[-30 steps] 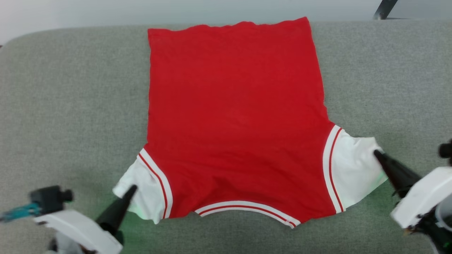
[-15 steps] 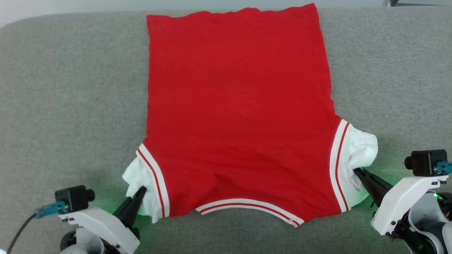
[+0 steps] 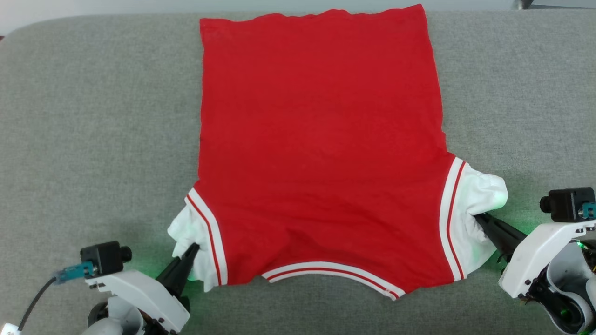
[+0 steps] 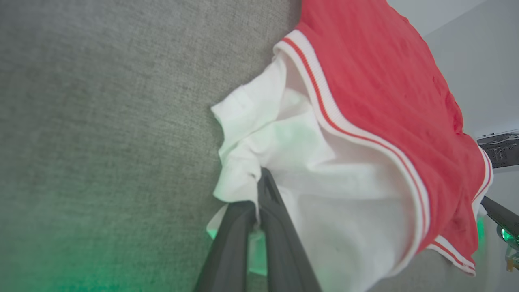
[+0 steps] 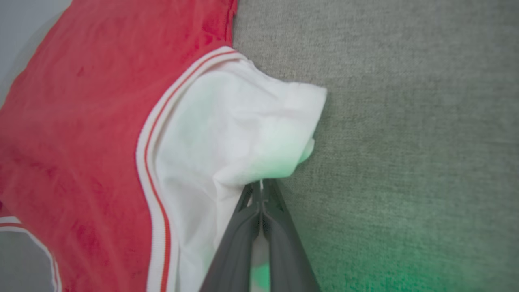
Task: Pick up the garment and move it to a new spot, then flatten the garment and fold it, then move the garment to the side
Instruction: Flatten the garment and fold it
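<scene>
Right claw (image 5: 261, 187) pinches garment (image 5: 227, 134) — sleeve.

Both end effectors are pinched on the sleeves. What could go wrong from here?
1. The left end effector and right end effector each pinch only a small bunch of white fabric; a pull may slip the garment free.
2. The left sleeve and right sleeve are crumpled, so folding now would likely trap creases.
3. The hem lies at the far edge of the grey surface; a push away could send it over.

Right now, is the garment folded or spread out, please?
Spread, not folded: the garment lies flat on the grey surface; its sleeves bunch where the left tool and right tool pinch them.
</scene>
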Controlling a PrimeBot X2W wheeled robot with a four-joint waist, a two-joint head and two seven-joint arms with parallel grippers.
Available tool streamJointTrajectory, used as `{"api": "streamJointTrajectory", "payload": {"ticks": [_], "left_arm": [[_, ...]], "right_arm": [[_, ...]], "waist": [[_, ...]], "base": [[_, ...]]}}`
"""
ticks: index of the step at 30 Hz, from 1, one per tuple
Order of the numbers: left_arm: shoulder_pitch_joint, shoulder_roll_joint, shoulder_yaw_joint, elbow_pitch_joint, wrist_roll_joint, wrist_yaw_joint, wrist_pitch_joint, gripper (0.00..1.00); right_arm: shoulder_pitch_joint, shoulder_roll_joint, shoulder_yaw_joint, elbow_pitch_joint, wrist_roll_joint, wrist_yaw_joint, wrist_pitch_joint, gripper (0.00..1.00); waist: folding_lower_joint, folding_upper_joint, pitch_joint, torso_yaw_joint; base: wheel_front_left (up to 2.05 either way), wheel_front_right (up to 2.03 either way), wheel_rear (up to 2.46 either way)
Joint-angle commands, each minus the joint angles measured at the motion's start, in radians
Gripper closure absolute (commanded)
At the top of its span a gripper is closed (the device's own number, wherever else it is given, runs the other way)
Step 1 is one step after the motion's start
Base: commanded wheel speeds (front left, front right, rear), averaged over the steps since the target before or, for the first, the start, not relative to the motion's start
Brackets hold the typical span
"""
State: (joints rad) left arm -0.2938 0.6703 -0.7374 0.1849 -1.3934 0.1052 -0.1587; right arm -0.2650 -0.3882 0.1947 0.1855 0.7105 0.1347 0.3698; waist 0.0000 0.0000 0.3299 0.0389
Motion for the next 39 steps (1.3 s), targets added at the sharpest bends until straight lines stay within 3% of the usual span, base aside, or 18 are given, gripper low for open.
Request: {"api": "streamJointTrajectory", "payload": {"ticks": [1,3,4,5,6,7,12,16,24,27,33,39], "left_arm": [[0.015,-0.016,-0.020,0.030,-0.009,0.009,0.022,1.00],[0.016,-0.015,-0.018,0.030,-0.008,0.009,0.018,1.00],[0.016,-0.014,-0.017,0.029,-0.009,0.008,0.018,1.00],[0.018,-0.014,-0.017,0.027,-0.008,0.007,0.017,1.00],[0.020,-0.014,-0.015,0.024,-0.010,0.005,0.015,1.00],[0.023,-0.014,-0.015,0.020,-0.011,0.005,0.014,1.00],[0.039,-0.014,-0.014,0.008,-0.014,0.008,0.006,1.00],[0.053,-0.015,-0.015,-0.005,-0.018,0.006,0.001,1.00],[0.050,-0.022,-0.017,-0.027,-0.014,0.008,-0.001,1.00],[0.038,-0.023,-0.015,-0.034,-0.007,0.006,-0.004,1.00],[0.002,-0.030,-0.015,-0.049,0.008,-0.007,-0.002,1.00],[-0.039,-0.042,-0.021,-0.053,0.034,-0.021,0.001,1.00]], "right_arm": [[0.003,-0.017,0.017,0.039,0.011,-0.007,-0.001,1.00],[-0.010,-0.040,0.048,0.062,0.026,-0.008,-0.024,1.00],[-0.017,-0.055,0.065,0.071,0.030,-0.008,-0.037,0.95],[-0.022,-0.064,0.080,0.077,0.038,-0.008,-0.055,0.63],[-0.030,-0.072,0.091,0.081,0.055,-0.008,-0.074,0.42],[-0.041,-0.084,0.101,0.083,0.070,-0.008,-0.090,0.00],[-0.089,-0.156,0.127,0.060,0.130,-0.005,-0.155,0.00],[-0.104,-0.170,0.083,-0.001,0.143,-0.005,-0.135,0.00],[-0.164,-0.103,-0.074,-0.149,0.032,-0.005,0.027,0.00],[-0.233,-0.044,-0.121,-0.165,-0.029,-0.005,0.100,0.00],[-0.448,0.052,-0.122,-0.050,-0.156,-0.005,0.248,0.00],[-0.713,0.068,-0.115,0.177,-0.327,-0.005,0.314,0.00]], "waist": [[0.0000,0.0000,-0.002,0.001],[0.0000,0.0000,-0.005,0.002],[0.0000,0.0000,-0.007,0.002],[0.0000,0.0000,-0.010,0.001],[0.0000,0.0000,-0.013,0.001],[0.0000,0.0000,-0.017,0.000],[0.0000,0.0000,-0.040,-0.005],[0.0000,0.0000,-0.065,-0.007],[0.0000,0.0000,-0.071,0.018],[0.0000,0.0000,-0.057,0.038],[0.0000,0.0000,0.007,0.092],[0.0000,0.0000,0.096,0.161]], "base": [[0.00,0.00,0.00],[0.00,0.00,0.00],[0.00,0.00,0.00],[0.00,0.00,0.00],[0.00,0.00,0.00],[0.00,0.00,0.00],[0.00,0.00,0.00],[0.00,0.00,0.00],[0.00,0.00,0.00],[0.00,0.00,0.00],[0.00,0.00,0.00],[0.00,0.00,0.00]]}}
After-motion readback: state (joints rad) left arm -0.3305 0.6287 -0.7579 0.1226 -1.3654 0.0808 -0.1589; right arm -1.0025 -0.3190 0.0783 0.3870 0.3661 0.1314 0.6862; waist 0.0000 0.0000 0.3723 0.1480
